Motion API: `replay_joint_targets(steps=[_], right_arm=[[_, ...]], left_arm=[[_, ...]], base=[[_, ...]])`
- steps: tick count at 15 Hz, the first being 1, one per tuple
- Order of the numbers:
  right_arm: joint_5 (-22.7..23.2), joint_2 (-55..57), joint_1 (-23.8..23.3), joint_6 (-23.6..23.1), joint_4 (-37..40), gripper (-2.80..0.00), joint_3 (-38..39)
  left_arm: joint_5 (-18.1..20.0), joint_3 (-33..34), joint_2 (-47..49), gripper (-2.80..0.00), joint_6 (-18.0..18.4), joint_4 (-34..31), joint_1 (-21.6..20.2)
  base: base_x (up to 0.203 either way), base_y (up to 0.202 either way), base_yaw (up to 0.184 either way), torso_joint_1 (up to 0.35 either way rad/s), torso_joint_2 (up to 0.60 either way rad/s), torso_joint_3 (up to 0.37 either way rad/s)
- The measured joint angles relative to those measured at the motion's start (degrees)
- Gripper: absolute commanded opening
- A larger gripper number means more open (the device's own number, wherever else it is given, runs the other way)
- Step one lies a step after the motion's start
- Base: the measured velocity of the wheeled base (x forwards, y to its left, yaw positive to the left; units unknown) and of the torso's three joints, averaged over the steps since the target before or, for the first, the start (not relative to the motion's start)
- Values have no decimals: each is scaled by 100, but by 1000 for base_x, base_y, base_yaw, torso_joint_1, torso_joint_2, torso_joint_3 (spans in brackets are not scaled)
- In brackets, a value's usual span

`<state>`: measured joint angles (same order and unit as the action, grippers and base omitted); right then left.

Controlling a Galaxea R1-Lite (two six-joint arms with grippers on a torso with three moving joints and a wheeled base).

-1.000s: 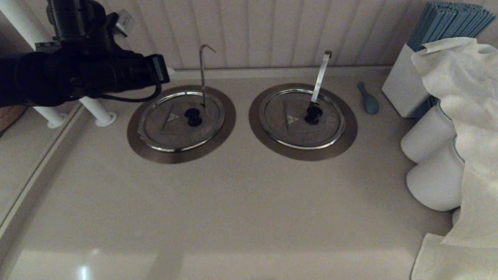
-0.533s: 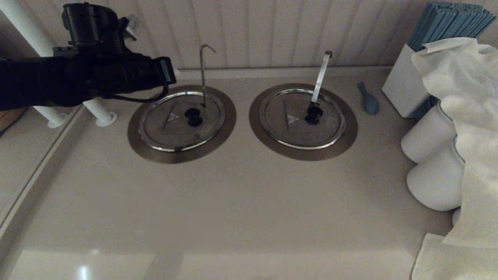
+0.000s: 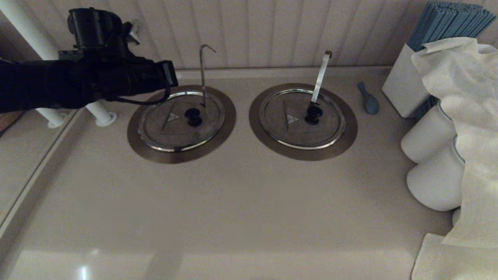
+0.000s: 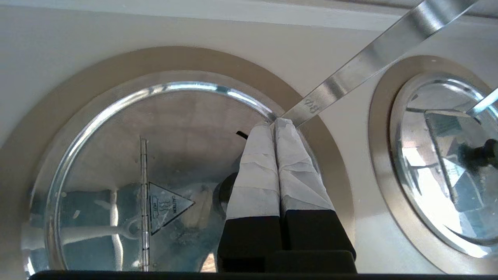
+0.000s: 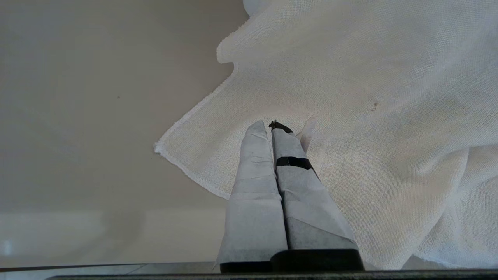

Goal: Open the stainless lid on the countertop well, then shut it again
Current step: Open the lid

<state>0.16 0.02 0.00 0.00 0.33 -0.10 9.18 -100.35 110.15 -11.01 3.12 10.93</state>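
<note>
The stainless lid (image 3: pixel 171 124) lies flat and closed on the countertop well, whose brownish flange (image 3: pixel 142 149) rings it; the dark hole is hidden. Its black knob (image 3: pixel 193 116) sits at the centre, with the slim hook-tipped handle (image 3: pixel 202 74) upright just behind. My left gripper (image 3: pixel 171 77) hovers shut and empty over the lid's far-left rim. In the left wrist view the shut gripper (image 4: pixel 275 122) points at the lid (image 4: pixel 155 155) where the handle (image 4: pixel 369 58) rises. My right gripper (image 5: pixel 272 125) is shut, parked over a white cloth (image 5: pixel 369 136).
The twin lid (image 3: pixel 301 118) with its broader slanted handle (image 3: pixel 321 76) lies to the right. A blue spoon (image 3: pixel 369 99), a white box of blue sticks (image 3: pixel 404 89), white jars (image 3: pixel 432 136) and draped cloth (image 3: pixel 467 116) crowd the right side. White posts (image 3: pixel 99 111) stand at the left.
My left arm has moved rightward and a little downward, bringing the shut gripper closer over the lid's rim. The lid has stayed closed.
</note>
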Motion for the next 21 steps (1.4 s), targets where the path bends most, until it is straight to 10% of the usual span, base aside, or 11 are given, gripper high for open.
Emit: replay_joint_targets(steps=[15, 16, 21], right_arm=[[2, 0, 0, 5, 0, -280, 2], [0, 0, 0, 2, 2, -280, 2], [-2, 0, 0, 2, 0, -280, 2]], left_arm=[[-79, 26, 366, -280, -35, 248, 102], [-87, 58, 356, 0, -6, 233, 107], [-37, 715, -186, 0, -207, 280, -46]], base=[[0, 0, 0, 0, 0, 0], [0, 0, 0, 0, 0, 0], [0, 0, 0, 0, 0, 0]])
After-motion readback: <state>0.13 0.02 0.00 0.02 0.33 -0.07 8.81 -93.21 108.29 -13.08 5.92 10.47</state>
